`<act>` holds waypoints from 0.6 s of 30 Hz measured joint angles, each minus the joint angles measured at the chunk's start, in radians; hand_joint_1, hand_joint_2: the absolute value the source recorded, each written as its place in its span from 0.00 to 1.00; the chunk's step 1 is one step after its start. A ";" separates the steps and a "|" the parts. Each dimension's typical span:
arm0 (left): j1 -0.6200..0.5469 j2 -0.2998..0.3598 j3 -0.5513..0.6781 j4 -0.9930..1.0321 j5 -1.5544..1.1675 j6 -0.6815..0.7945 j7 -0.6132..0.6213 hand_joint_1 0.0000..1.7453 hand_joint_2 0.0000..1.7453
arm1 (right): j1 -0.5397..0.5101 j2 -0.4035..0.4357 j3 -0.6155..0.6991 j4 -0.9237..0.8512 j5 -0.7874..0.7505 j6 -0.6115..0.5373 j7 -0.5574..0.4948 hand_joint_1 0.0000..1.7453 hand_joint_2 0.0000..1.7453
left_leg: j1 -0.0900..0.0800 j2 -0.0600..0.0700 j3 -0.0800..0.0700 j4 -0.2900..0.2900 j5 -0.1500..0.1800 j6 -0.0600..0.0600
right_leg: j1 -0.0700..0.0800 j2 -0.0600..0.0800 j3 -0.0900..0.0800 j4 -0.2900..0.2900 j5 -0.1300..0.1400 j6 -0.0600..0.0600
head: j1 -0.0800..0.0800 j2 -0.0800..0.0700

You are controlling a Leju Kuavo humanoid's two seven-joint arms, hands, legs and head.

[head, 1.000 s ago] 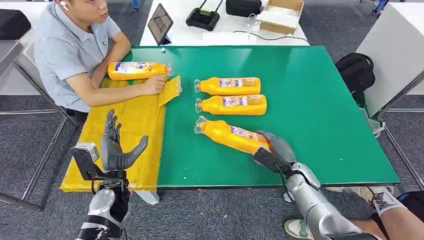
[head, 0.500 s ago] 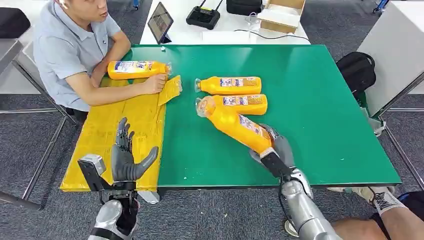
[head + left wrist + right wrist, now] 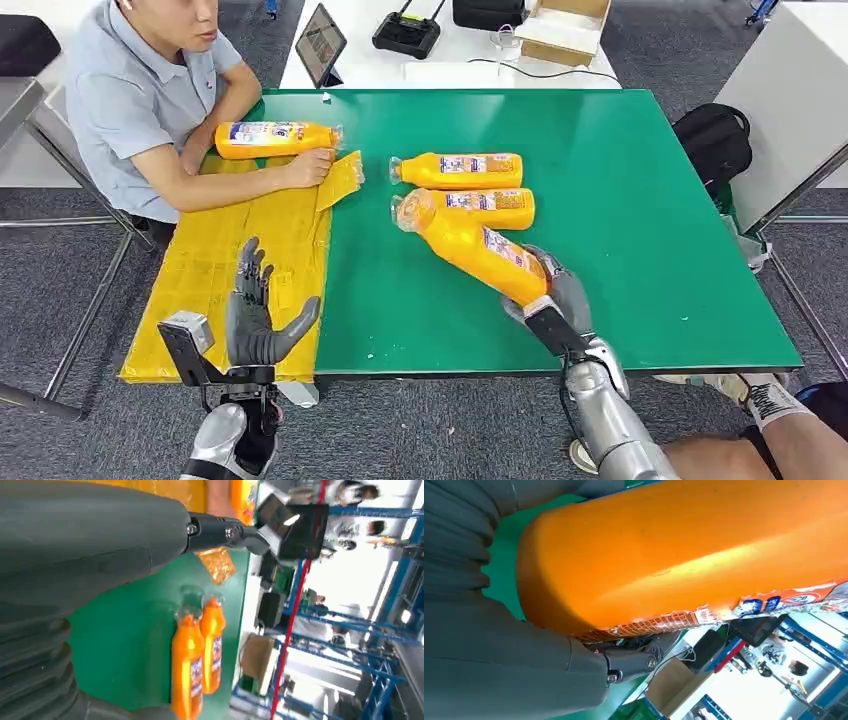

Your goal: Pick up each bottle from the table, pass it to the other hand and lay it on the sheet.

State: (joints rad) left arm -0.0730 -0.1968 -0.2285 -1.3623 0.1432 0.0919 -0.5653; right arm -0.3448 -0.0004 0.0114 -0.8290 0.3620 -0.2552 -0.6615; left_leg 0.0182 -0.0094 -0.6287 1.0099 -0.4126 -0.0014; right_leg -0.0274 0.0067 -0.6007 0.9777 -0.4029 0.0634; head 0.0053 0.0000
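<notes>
My right hand grips the base of an orange bottle lifted off the green table, its clear neck tilted toward two more orange bottles lying side by side. The right wrist view has the held bottle pressed against my hand. My left hand stands open, fingers spread upward, over the near end of the yellow sheet. A fourth bottle lies at the sheet's far end. The left wrist view looks past my hand to the bottles.
A seated person rests a hand on the sheet's far end beside a folded flap. Behind the green table a white table carries a tablet, a controller and a cardboard box. A black backpack lies on the floor at right.
My right hand has raised the bottle off the table and tipped its neck up toward the other bottles. My left hand has shifted slightly right and back, still open.
</notes>
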 measured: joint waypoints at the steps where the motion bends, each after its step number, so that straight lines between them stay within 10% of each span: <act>1: 0.005 -0.003 -0.001 0.000 0.028 -0.021 0.010 0.00 1.00 | 0.005 0.003 -0.002 -0.011 -0.014 -0.001 -0.002 1.00 1.00 | 0.000 0.000 0.000 0.000 0.000 0.000 | 0.000 0.000 0.000 0.000 0.000 0.000 | 0.000 0.000; 18: 0.107 -0.016 -0.137 -0.066 0.099 -0.177 0.058 0.00 1.00 | 0.104 0.122 0.167 -0.162 0.001 -0.046 -0.003 1.00 1.00 | 0.001 0.001 -0.003 0.000 0.000 -0.001 | 0.001 0.000 -0.003 0.001 0.000 0.000 | -0.001 0.000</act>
State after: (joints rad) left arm 0.0344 -0.2129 -0.3655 -1.4279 0.2422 -0.0855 -0.5077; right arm -0.2404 0.1217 0.1786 -0.9914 0.3628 -0.3010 -0.6645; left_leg 0.0193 -0.0089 -0.6316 1.0095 -0.4125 -0.0020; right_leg -0.0266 0.0068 -0.6040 0.9783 -0.4033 0.0631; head 0.0046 0.0000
